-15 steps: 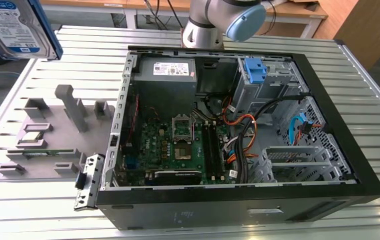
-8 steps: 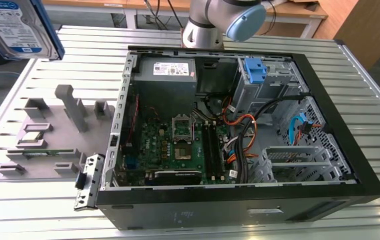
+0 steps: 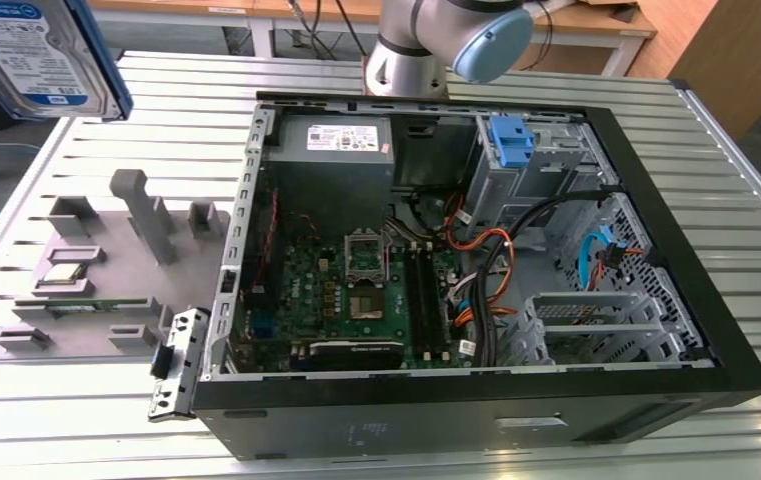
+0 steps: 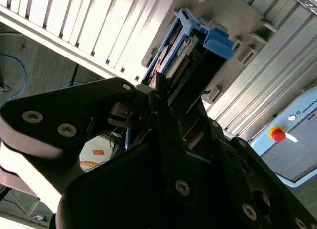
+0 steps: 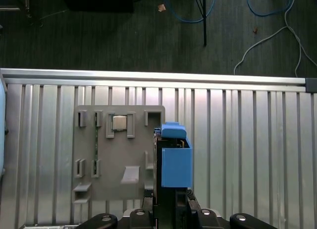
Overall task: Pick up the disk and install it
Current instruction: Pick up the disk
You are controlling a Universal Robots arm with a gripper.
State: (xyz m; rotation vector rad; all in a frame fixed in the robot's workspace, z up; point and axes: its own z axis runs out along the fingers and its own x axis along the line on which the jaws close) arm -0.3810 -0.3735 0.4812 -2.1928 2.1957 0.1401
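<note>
The disk (image 3: 36,50) is appearing only in part in the exterior view, its silver body and white-and-blue label cut off by the frame edge. In the second wrist view the black gripper (image 4: 178,107) is clamping it edge-on. Its blue plastic rail (image 5: 176,162) is running along its edge, hanging over the ribbed metal table (image 5: 247,149) just beside the grey moulded fixture plate (image 5: 119,154).

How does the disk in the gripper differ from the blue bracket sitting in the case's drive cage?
The disk carries a white-and-blue label; the blue bracket is bare plastic. The disk is up in the air outside the case, clamped by the gripper; the bracket sits seated in the drive cage inside the case. They share the same blue plastic: the disk has blue side rails.
</note>
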